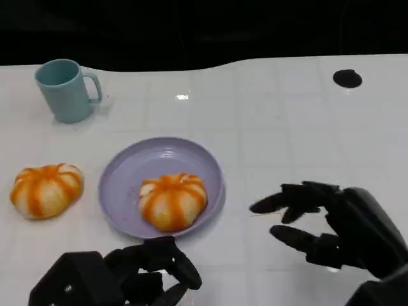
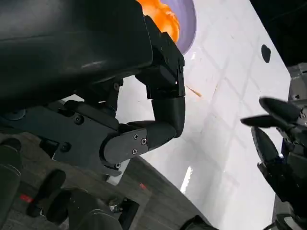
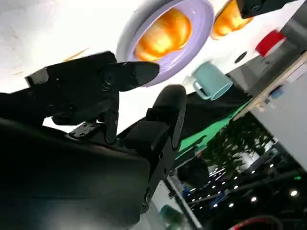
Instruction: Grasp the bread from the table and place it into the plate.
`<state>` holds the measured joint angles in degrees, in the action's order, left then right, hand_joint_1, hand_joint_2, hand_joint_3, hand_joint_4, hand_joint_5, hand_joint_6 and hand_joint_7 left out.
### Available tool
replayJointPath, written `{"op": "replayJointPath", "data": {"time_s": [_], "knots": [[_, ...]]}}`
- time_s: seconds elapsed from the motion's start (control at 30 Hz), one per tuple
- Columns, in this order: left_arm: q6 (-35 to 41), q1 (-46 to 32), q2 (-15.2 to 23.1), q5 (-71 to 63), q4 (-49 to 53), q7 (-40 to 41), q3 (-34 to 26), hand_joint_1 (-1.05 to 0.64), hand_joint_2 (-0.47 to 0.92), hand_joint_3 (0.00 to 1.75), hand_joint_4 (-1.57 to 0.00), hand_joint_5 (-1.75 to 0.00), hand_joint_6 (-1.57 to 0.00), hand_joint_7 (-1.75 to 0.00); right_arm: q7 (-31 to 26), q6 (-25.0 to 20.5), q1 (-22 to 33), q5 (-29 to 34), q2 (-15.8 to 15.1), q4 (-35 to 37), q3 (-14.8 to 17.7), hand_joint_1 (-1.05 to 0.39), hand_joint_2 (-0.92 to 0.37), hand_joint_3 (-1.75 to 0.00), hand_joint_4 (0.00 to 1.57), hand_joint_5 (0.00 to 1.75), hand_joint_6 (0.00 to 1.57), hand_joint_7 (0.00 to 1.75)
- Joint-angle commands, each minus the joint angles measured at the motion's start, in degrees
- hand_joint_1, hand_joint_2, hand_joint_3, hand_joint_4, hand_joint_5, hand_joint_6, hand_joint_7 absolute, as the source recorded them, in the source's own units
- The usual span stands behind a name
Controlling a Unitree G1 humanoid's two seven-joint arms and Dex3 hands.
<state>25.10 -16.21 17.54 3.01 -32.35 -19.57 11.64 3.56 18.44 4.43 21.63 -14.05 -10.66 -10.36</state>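
Teal mug (image 1: 65, 89) upright on white table (image 1: 287, 127) (handle rightward).

Beyond the fingertips of the black left hand (image 1: 137, 274), a lavender plate (image 1: 121, 178) holds bread (image 1: 173, 201) striped orange and cream. A second bread (image 1: 46, 189) wears the same stripes. The mug (image 1: 65, 89) is teal, the table (image 1: 287, 134) white with faint grid lines.

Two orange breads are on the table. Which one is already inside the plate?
The bread lying in the purple plate, in front of the robot. The other bread lies on the bare table, apart from the plate, on its left side.
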Motion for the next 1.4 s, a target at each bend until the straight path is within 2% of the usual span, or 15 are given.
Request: {"op": "replayJointPath", "data": {"time_s": [0.03, 0.1, 0.2, 0.27, 0.37, 0.57, 0.83, 1.0, 1.4], "knots": [[-0.58, 0.41, 0.74, 0.02, 0.09, -0.47, -0.28, -0.32, 0.87, 0.63, -0.64, -1.75, -0.60, -1.45, 1.66, -1.05, 2.90, -2.29, -1.75, -2.99, 2.52, -0.01, -0.50, -1.02, 0.84, 1.28, 0.90, 0.82], [-0.47, 0.39, 0.76, 0.00, 0.02, -0.45, -0.27, -0.32, 0.87, 0.64, -0.64, -1.75, -0.60, -1.45, 1.83, -1.61, 4.66, -1.74, -2.35, -4.62, 3.63, 0.02, -0.45, -1.11, 0.88, 1.46, 0.96, 0.84], [0.13, 0.33, 0.53, 0.38, -0.30, -0.38, -0.37, -0.31, 0.86, 0.64, -0.65, -1.75, -0.59, -1.45, 2.26, -2.12, 6.61, -1.71, -3.14, -6.26, 4.97, 0.06, -0.42, -1.18, 0.89, 1.59, 0.99, 0.89], [-0.06, 0.30, 0.61, 0.10, -0.31, -0.27, -0.29, -0.32, 0.87, 0.64, -0.66, -1.75, -0.59, -1.44, 2.39, -1.79, 7.48, -1.74, -3.60, -6.56, 5.66, 0.10, -0.39, -1.27, 0.89, 1.67, 0.98, 0.99], [-0.83, 0.23, 0.58, 0.73, 0.19, -0.70, -0.75, -0.31, 0.87, 0.64, -0.65, -1.75, -0.59, -1.45, 2.09, -1.83, 8.53, -0.98, -3.87, -6.29, 6.31, 0.14, -0.32, -1.40, 0.89, 1.73, 0.92, 1.19], [-0.94, 0.02, 1.29, 0.73, 0.17, -0.74, -1.10, -0.32, 0.87, 0.63, -0.64, -1.75, -0.59, -1.45, -1.37, -1.25, 9.29, 4.14, -3.42, -4.15, 5.86, 0.11, -0.22, -1.47, 0.92, 1.75, 0.89, 1.35], [-1.26, -0.84, 1.68, 1.29, -0.13, -0.74, -1.59, -0.32, 0.87, 0.63, -0.63, -1.75, -0.59, -1.45, -4.85, -2.09, 9.24, 9.03, -2.83, -1.50, 4.94, 0.09, -0.19, -1.45, 0.93, 1.75, 0.88, 1.38], [-1.41, -1.04, 2.11, 1.34, -0.19, -0.87, -1.79, -0.32, 0.87, 0.63, -0.64, -1.75, -0.59, -1.45, -5.88, -2.14, 9.02, 11.21, -2.77, -0.61, 4.26, 0.06, -0.20, -1.40, 0.93, 1.75, 0.88, 1.34], [-2.71, -1.12, 2.44, 1.79, 0.74, -1.17, -2.16, -0.32, 0.88, 0.62, -0.65, -1.75, -0.59, -1.45, -5.84, -3.65, 8.80, 11.69, -2.17, -1.45, 3.67, 0.07, -0.22, -1.35, 0.93, 1.75, 0.90, 1.31]]}}
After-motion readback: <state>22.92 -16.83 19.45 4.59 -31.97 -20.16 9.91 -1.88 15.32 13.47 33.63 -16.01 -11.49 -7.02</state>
